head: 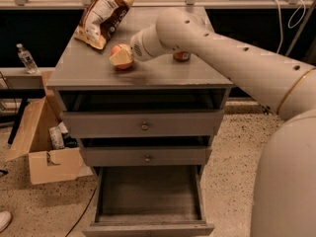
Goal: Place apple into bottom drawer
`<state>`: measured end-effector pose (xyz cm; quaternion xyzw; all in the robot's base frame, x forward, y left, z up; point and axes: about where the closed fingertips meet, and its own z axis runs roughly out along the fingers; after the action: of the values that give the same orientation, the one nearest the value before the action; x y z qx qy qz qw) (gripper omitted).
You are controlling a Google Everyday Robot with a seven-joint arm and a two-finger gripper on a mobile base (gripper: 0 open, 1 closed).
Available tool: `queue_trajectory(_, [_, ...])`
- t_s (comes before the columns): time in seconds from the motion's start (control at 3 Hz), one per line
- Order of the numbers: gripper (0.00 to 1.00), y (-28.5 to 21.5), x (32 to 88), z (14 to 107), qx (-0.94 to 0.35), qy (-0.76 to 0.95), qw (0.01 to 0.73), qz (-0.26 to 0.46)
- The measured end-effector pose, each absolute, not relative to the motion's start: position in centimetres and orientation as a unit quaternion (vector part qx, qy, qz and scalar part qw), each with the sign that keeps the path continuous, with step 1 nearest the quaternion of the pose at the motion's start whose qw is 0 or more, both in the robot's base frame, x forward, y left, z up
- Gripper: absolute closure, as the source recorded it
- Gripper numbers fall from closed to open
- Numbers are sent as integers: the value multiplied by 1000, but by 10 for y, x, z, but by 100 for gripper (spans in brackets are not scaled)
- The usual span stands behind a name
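Observation:
The apple (119,50), small and red-orange, sits on the grey cabinet top (163,75) left of centre. My gripper (122,59) reaches in from the right and is right at the apple, its cream tip covering the apple's lower front. The bottom drawer (148,194) is pulled out at the foot of the cabinet, and its flat grey floor is bare. My white arm (232,58) stretches across the right half of the cabinet top.
A chip bag (101,13) lies at the back left of the top. A red soda can (181,57) stands half hidden behind my arm. The two upper drawers (144,125) stand slightly out. An open cardboard box (42,149) and a water bottle (25,58) are on the left.

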<state>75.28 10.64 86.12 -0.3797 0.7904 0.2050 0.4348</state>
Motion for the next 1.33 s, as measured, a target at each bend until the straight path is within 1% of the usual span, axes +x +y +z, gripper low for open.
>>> queue_trajectory(0.33, [65,107,748,856,-383,785,435,217])
queue_trajectory(0.67, [88,96,729,860,-385,765,448,256])
queue_trajectory(1.0, [100,69,693,881,-401,734,473,277])
queue_trajectory(1.33, [100,28,663,900,-409,713,501,270])
